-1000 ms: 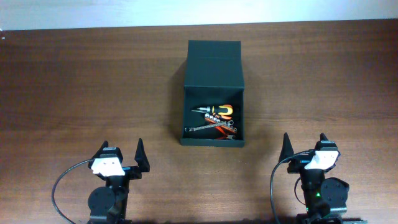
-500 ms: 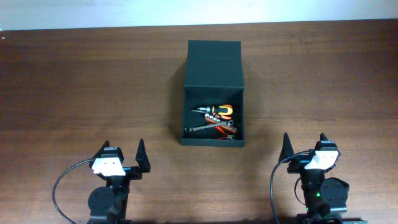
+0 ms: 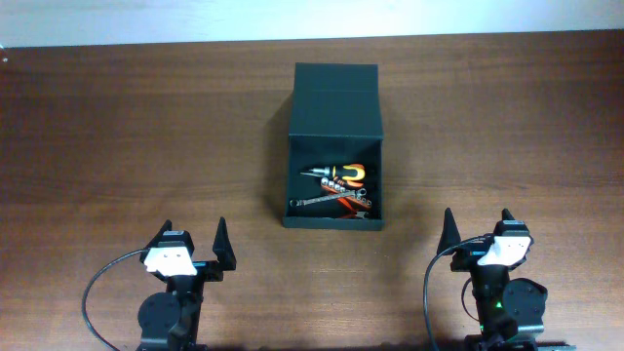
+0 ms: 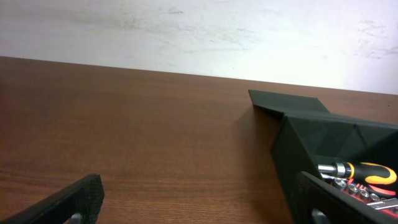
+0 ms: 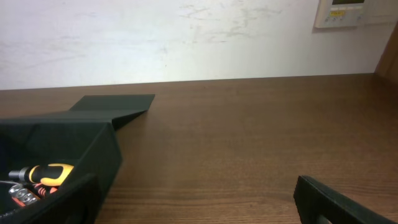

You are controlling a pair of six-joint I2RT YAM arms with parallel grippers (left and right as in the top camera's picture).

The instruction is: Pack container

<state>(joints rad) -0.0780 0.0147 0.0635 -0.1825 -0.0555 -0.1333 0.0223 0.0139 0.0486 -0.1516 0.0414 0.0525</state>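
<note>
A: L pincer (image 3: pixel 194 226), what's it doing?
B: It's sitting at the near edge of the wooden table (image 3: pixel 117 127), fingers spread wide, gripping nothing. R pincer (image 3: pixel 478 219) is doing likewise: spread, empty.
A: And the container (image 3: pixel 331 221)?
B: It's sitting ahead of both, btwn them: fwd and right of the L pincer, fwd and left of the R one, well apart from each.
A: Lid (image 3: pixel 334 100)?
B: It's lying folded back flat on the box's far side, away from the pincers. Prob. so the mouth is opening upward w/ nothing blocking a drop-in.
A: Contents?
B: Tools are lying in the end of the box nearest the pincers: orange-handled pliers (image 3: pixel 353 175), a driver (image 4: pixel 367 171) w/ black-and-orange grip, a row of sockets (image 3: pixel 343 184), a slim wrench (image 3: pixel 307 200), and a red piece (image 3: pixel 348 203) beside it that can't be ID'd. They're overlapping, not sorted.
A: Anything waiting outside?
B: Overhead isn't showing any loose tool. So packing is looking near done, and the flap is prob. what's left.
A: Why the wide spread?
B: Likely readying for the lid: it's sticking out from the box's rear rim, raised off the wood, so a finger is needing room to get under. Risk is the box sliding while the flap is being lifted.
</note>
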